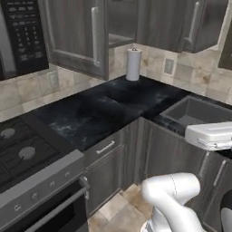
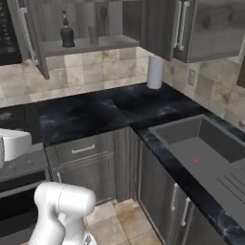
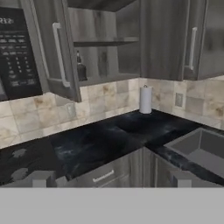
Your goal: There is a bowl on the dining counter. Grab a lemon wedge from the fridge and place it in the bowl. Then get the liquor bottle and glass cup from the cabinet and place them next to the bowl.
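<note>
The cabinet (image 2: 95,45) hangs over the black worktop with its left door (image 3: 54,48) swung open. The liquor bottle (image 2: 67,31), dark with a thin neck, stands on the cabinet's lower shelf. The glass cup (image 2: 93,34) stands just to the bottle's right. In the hand view the liquor bottle (image 3: 81,68) and the glass cup (image 3: 103,65) show small and far off, beside the open door's edge. My gripper (image 3: 111,180) is open with nothing between its fingers, well back from the cabinet and lower than the shelf. The open door (image 1: 77,36) hides the shelf in the left base view.
A black microwave (image 1: 20,36) hangs left of the cabinet, above a gas stove (image 1: 22,152). A paper towel roll (image 2: 154,72) stands at the back of the worktop (image 2: 95,112). A sink (image 2: 201,143) is sunk into the worktop's right-hand run. Grey cupboards run below.
</note>
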Controlling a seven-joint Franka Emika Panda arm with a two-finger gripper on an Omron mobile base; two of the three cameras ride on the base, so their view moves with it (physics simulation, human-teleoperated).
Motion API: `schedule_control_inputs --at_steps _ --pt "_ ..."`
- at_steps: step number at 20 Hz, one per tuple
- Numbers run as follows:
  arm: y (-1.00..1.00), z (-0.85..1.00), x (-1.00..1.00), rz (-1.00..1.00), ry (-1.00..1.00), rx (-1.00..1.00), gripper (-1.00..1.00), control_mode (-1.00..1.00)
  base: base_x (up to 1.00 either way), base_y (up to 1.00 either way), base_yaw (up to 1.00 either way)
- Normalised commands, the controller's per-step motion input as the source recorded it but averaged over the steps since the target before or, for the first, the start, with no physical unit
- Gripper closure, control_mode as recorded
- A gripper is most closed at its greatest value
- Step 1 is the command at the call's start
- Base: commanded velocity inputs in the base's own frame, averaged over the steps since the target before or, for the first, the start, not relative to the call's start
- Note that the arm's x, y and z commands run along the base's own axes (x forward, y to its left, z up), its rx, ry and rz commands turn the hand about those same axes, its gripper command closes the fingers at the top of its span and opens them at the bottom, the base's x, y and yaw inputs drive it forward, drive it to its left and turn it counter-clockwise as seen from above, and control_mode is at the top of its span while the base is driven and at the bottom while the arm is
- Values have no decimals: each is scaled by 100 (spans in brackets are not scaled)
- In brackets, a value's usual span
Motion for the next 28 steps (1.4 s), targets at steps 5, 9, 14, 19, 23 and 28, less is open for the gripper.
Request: schedule_control_inputs --at_steps 5,9,14,19,23,28 --pt "0 0 0 0 0 0 -100 100 85 -25 22" --pt "0 0 0 0 0 0 -100 100 71 -25 22" --pt "0 0 0 0 0 0 -100 100 55 -2 10" --pt "0 0 0 0 0 0 -100 100 74 0 5" --pt "0 0 0 0 0 0 -100 100 86 -1 1" --pt "0 0 0 0 0 0 -100 100 66 -33 7"
